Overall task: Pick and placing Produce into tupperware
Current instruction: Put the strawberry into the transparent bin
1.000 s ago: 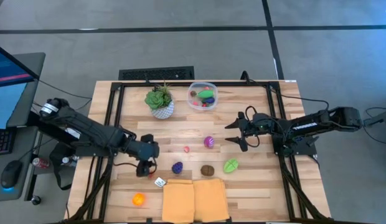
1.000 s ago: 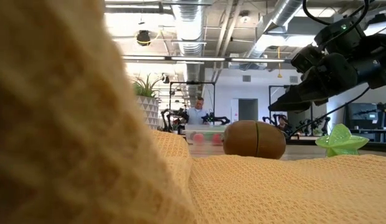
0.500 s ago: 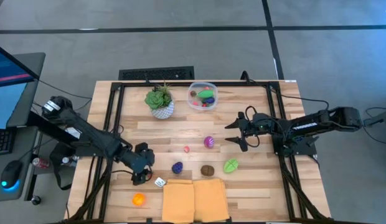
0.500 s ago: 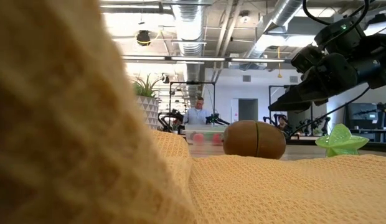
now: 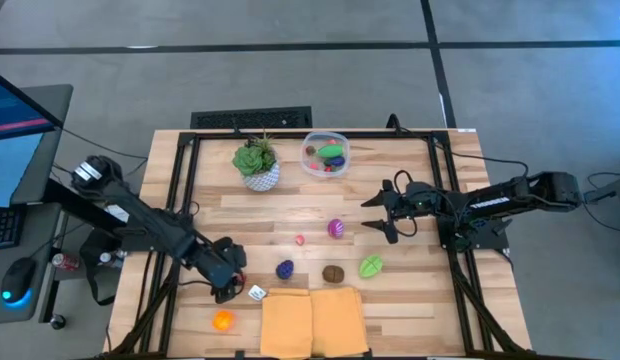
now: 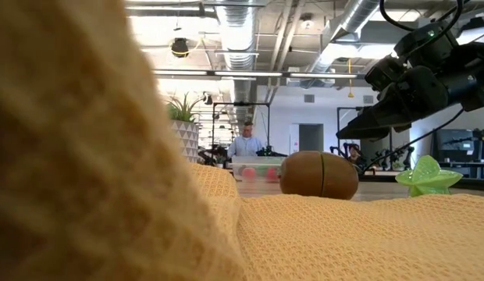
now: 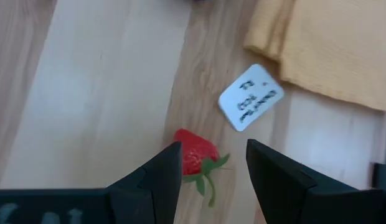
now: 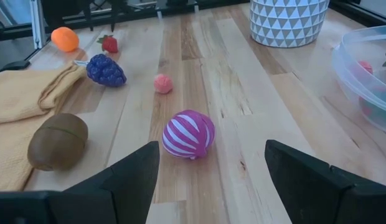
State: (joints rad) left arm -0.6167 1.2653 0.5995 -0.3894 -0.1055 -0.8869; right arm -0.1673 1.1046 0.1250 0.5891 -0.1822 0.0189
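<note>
Produce lies scattered mid-frame in the high view; the strawberry [image 7: 194,153] is barely visible there, tucked beside the left tool [image 5: 227,287] at lower left. In the left wrist view that tool's fingers stand apart on either side of the strawberry, not touching it. Tupperware [image 5: 325,153] sits at upper centre, its contents blurred. Right tool [image 5: 382,213], centre right, is spread and empty.
</note>
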